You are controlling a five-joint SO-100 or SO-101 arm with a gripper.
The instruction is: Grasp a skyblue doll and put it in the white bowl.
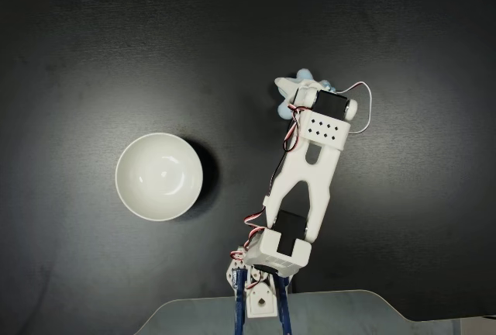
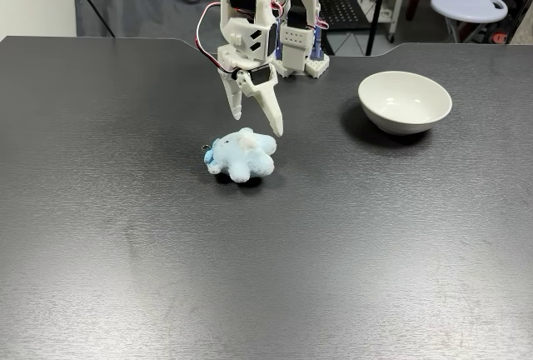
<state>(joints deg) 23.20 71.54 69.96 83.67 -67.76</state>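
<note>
The skyblue doll [image 2: 241, 155] lies left of centre on the dark table [image 2: 350, 260], the white bowl [image 2: 405, 101] at right. My pincer [image 2: 256, 124] hangs spread just above it, empty. I should drop straight, straddling the plush middle, then squeeze.

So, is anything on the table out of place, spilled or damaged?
Nothing stands out. The bowl sits upright and empty, with no crack visible. The doll lies on the table, intact, apart from the bowl. The open tool hangs just above the doll.
</note>
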